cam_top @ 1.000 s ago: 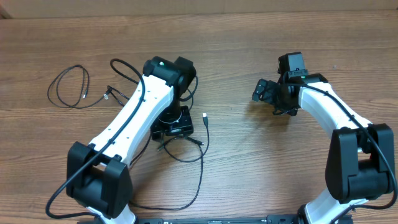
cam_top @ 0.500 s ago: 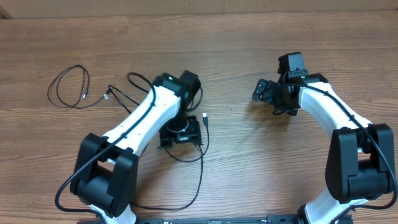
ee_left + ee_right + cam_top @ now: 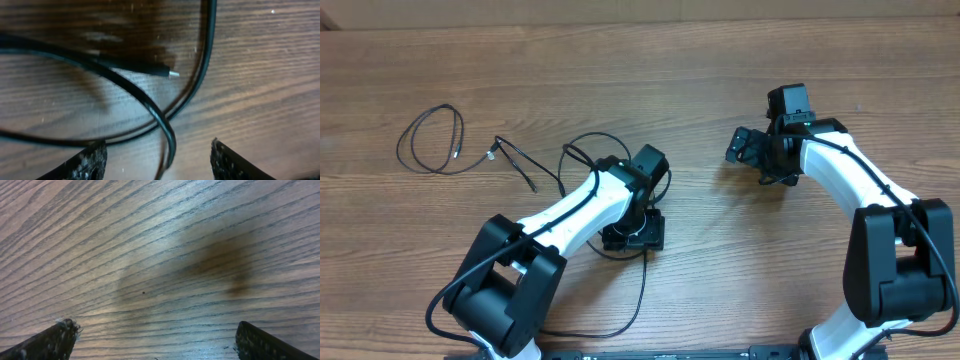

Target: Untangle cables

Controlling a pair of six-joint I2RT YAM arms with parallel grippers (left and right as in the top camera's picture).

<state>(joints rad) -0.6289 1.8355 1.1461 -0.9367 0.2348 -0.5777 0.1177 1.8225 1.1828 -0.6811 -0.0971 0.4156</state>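
Honestly, the cables (image 3: 150,107) look light and floppy, so I'd pinch near the plug (image 3: 160,71); left gripper (image 3: 157,156) and right gripper (image 3: 155,336) both spread, gripping nothing.

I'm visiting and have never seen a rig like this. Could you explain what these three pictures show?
This is a robot with a left arm and a right arm at a wooden table. Each arm ends in a two-finger gripper. The wide picture comes from a camera fixed above the table. The two close-ups come from cameras on the wrists, so the dark shapes in their bottom corners are the gripper's own fingers. Thin black cables lie on the table: a loop at far left, and a longer cable running under the left arm. The left gripper is open, low over two crossing black strands near a silver-tipped plug, and is gripping nothing. The right gripper is open over bare wood.
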